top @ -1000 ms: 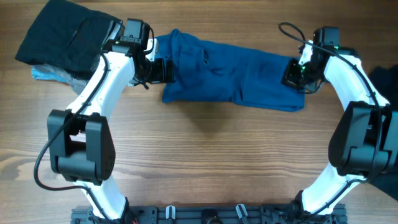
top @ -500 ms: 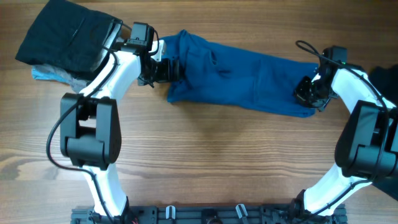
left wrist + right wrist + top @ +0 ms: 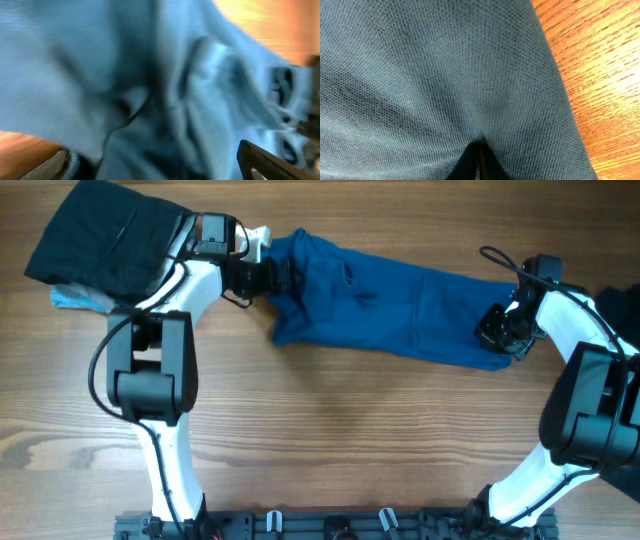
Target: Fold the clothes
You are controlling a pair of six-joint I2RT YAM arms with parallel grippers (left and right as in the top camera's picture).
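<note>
Your counter (image 3: 330, 430) is light brown wood, with the grain running from the left edge to the right. A darker swirl of knots (image 3: 40, 448) sits toward the near-left corner. A black rail (image 3: 330, 525) with clips lies along the near edge. The light is even and the shadows are soft. In the right wrist view the same wood looks orange.

The left arm (image 3: 185, 285) stretches forward and bends inward, left claw (image 3: 281, 277) pointing right, fingers (image 3: 262, 161) spread; the right arm (image 3: 566, 308) bends inward, right claw (image 3: 497, 337) fingertips (image 3: 469, 166) pinched together.
</note>
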